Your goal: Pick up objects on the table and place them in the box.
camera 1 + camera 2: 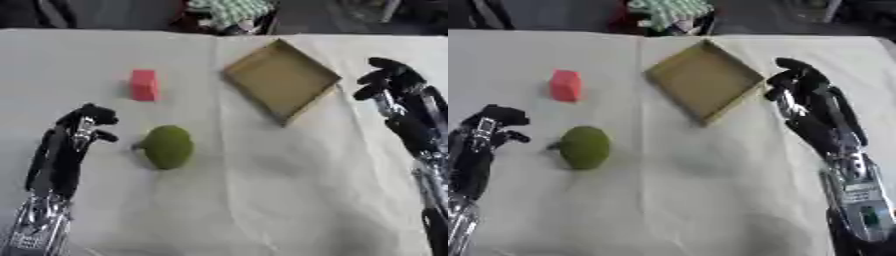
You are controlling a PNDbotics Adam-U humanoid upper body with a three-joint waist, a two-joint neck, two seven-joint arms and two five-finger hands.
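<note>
A green round fruit (167, 146) lies on the cloth-covered table, left of the middle. Beyond it, further left and back, stands a red block (144, 85). The shallow brown box (282, 80) sits at the back centre, turned like a diamond, with nothing inside. My left hand (85, 123) hovers just left of the fruit, fingers curled, holding nothing and apart from the fruit. My right hand (798, 80) is raised right beside the box's right corner, fingers curled, with nothing in it.
A pale wrinkled cloth (262, 200) covers the whole table, with bare room in the front middle. Beyond the far edge are a green-and-white patterned cloth (229, 10) and dark shapes.
</note>
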